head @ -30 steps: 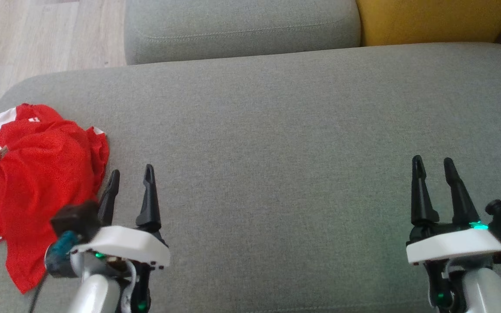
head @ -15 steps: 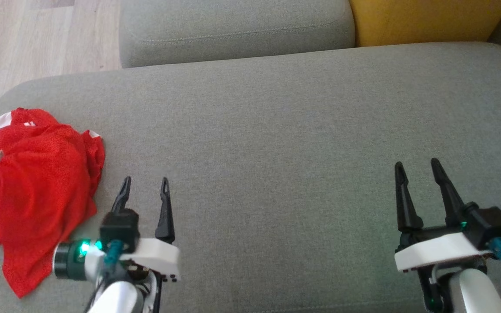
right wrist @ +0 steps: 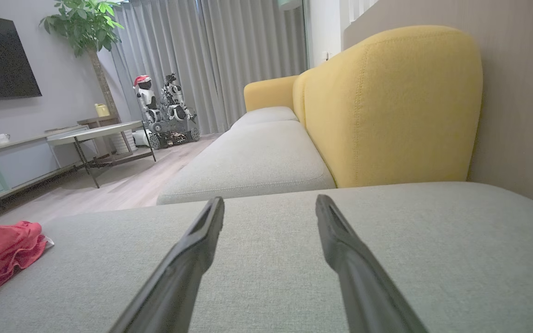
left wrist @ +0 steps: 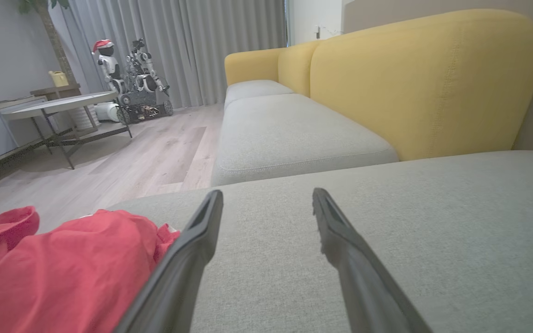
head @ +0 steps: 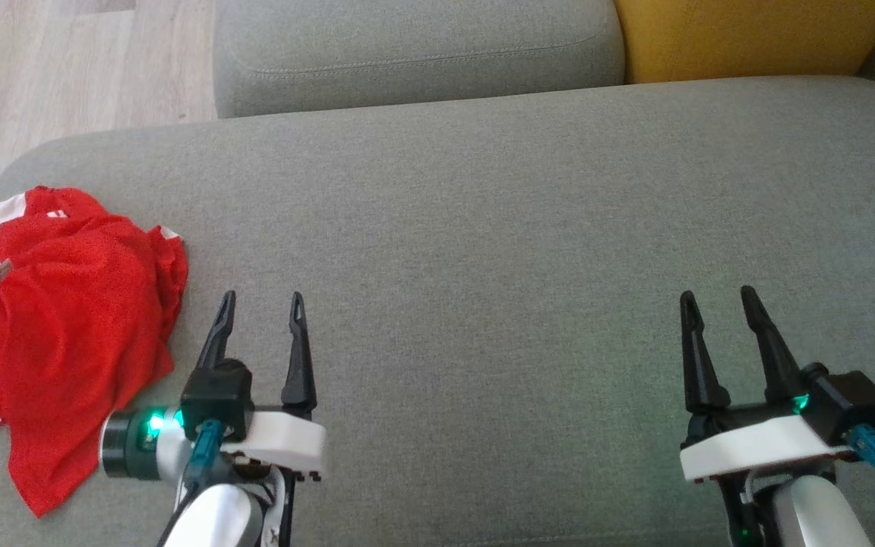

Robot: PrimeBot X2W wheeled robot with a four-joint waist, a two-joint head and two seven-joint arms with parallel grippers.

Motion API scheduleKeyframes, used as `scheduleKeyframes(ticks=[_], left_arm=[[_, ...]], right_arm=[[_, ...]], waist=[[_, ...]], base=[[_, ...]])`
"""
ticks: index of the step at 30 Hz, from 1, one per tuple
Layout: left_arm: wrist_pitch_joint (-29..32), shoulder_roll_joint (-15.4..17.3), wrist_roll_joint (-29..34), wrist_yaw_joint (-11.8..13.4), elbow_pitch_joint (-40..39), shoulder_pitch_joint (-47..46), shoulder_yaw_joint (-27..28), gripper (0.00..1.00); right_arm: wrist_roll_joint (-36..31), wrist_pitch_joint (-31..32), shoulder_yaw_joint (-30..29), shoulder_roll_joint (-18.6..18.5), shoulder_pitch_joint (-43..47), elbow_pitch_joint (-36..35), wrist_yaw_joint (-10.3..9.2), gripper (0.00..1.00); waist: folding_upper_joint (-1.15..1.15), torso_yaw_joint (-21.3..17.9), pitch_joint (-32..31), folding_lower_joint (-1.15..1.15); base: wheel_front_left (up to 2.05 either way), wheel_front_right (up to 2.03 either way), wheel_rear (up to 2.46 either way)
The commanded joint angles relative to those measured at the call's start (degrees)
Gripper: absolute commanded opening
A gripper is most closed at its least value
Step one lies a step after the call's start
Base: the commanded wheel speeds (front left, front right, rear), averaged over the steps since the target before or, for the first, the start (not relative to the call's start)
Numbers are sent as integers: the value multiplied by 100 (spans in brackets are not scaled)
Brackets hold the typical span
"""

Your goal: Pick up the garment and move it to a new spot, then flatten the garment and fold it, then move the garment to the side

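Crumpled red mesh garment with white trim (head: 65, 319) lies in a loose heap along the left edge of the broad grey woven sofa cushion (head: 483, 228), between its far-left rounded corner and the near edge; one tail of cloth points toward the near edge. Rest of the cushion surface is bare grey fabric. Left gripper (head: 263, 297): the two dark fingers are spread, nothing between them, tips pointing toward the cushion's far edge. Its left finger stands just beside the garment's right border, with a narrow strip of grey showing between them in the head view. Right gripper (head: 717, 295): fingers likewise spread and empty, over the right part of the cushion, well apart from the garment. Whether either gripper touches the cushion cannot be told. Beyond the far edge sits a second, smaller grey seat cushion (head: 415, 53), with a mustard-yellow upholstered backrest (head: 749, 34) to its right. Pale wood-plank floor (head: 65, 68) shows past the far-left corner.
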Motion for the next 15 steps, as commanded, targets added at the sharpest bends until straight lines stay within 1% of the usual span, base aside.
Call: scheduleKeyframes(ticks=[1,6,12,15], left_arm=[[-73,38,96,-12,-212,-144,242,100],[-156,-112,205,-300,-47,58,457,100],[-252,-301,684,-526,220,137,609,100],[-252,-409,784,-649,274,171,730,100]], right_arm=[[-38,-98,144,-49,-270,-147,12,100],[158,-183,177,-51,-271,43,13,100],[-145,-280,254,-53,-293,174,13,100],[-149,-280,278,-53,-305,212,13,100]], waist=[[0,3,-4,0],[0,17,-18,0],[0,17,-47,0],[0,5,-60,0]], base=[[0,0,0],[0,0,0],[0,0,0],[0,0,0]])
